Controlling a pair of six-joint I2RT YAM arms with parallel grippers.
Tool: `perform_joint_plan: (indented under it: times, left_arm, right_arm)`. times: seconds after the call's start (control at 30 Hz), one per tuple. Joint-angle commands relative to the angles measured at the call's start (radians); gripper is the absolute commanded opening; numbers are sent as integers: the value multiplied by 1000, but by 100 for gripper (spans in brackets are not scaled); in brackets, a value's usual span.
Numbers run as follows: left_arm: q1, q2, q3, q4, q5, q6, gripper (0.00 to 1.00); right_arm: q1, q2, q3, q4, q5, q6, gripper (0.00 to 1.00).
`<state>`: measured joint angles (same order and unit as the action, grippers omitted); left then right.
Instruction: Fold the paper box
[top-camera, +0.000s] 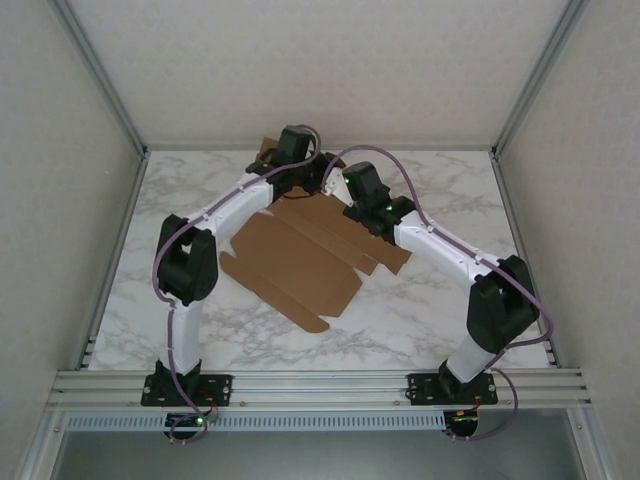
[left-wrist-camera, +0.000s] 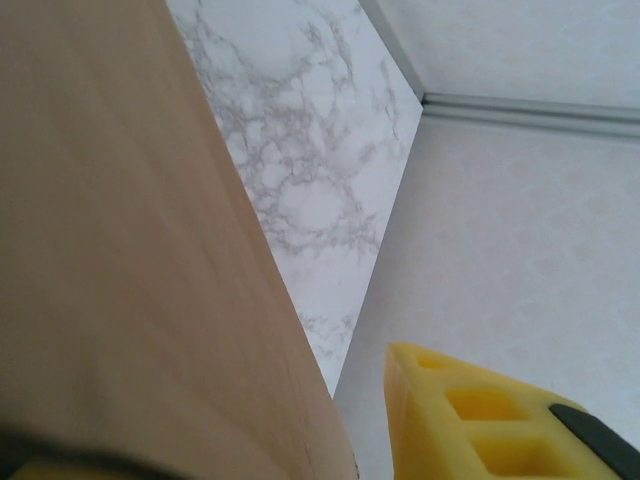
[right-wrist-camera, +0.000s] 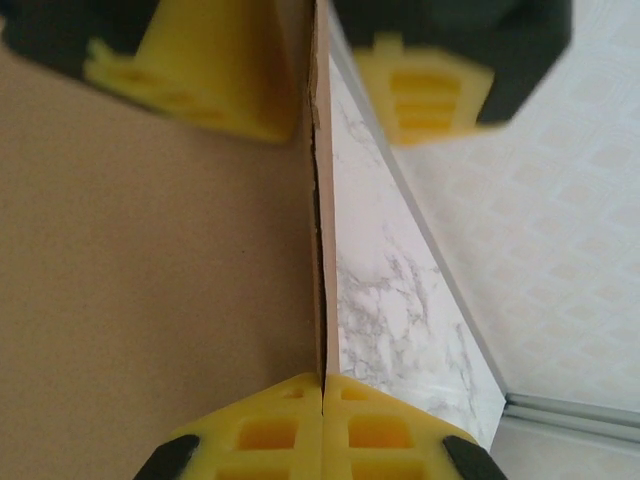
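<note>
paper box (top-camera: 300, 265): plain brown die-cut cardboard, mostly unfolded, with creases, notches and rounded tabs along the near and right edges

It lies around the middle of the marble table (top-camera: 420, 320), between the two arms, with its far part under both wrists. A brown corner pokes out behind the left wrist near the back wall

Orientation: the sheet is skewed to the table edges. One corner points toward the near edge, and visible creases run diagonally from far-left to near-right. The arms cover the far end, so I cannot tell the exact long axis. Most of the sheet is flat on the table, but one panel at the far end stands upright

left gripper (top-camera: 318, 172): jaws spread, straddling the raised panel. In the left wrist view the panel (left-wrist-camera: 120, 250) is a tall brown wall on the left, and one yellow finger (left-wrist-camera: 480, 420) sits clear of it, with marble showing in the gap. The right wrist view shows the same gripper (right-wrist-camera: 322, 100) with a finger on each side of the cardboard edge; the one on the brown face sits close against it, the other is apart

right gripper (top-camera: 345, 195): fingers pressed together, pinching the panel's thin edge. In its own camera (right-wrist-camera: 322, 400) the cardboard edge (right-wrist-camera: 322, 250) runs straight into the seam between the two yellow pads
</note>
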<state>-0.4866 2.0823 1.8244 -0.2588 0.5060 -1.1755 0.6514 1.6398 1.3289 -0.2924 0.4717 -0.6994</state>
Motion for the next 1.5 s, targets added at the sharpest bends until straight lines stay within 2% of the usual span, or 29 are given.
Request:
perform_joint_plan:
  times: [0.0,0.1,0.27,0.53,0.6,0.67,0.73,0.8,0.87,0.97,1.13,1.23,1.37,1.47]
  left_arm:
    - [10,-41,-7,4,-8,-20,39]
    - [0,-37,-7,20,-3,-41,38]
    - [-10,-41,-7,30,-26,-54,29]
    - [-12,-24,30,35,-34,-53,3]
    - [-12,-21,42,61,-23,-52,0]
    - [-10,-17,53,78,-15,-52,0]
    - [-6,-11,62,94,-16,-46,0]
    - [-1,-3,61,122,-8,-45,0]
    - [0,7,62,153,-2,-33,0]
    - [5,21,56,199,3,-27,0]
    - [9,52,55,248,25,-4,0]
    - [10,73,59,283,69,24,0]
    - [8,87,59,326,137,72,0]
    - [6,69,43,372,160,111,0]
  right_arm:
    - [3,-39,-11,74,28,-3,0]
    - [3,-38,-8,79,33,8,0]
    - [4,-35,-7,78,37,24,0]
    - [6,-36,2,21,10,47,1]
    - [6,-32,25,-36,-13,56,20]
    - [-3,-61,45,-100,-87,107,37]
    - [-24,-119,56,-148,-219,181,47]
    - [-59,-186,65,-172,-356,270,49]
    - [-97,-246,76,-182,-481,365,50]
    - [-123,-313,63,-167,-552,512,49]
    - [-188,-367,90,-213,-490,753,42]
    - [-235,-332,150,-297,-440,782,33]
    - [-271,-323,146,-292,-402,813,28]
    - [-280,-321,183,-330,-477,866,28]
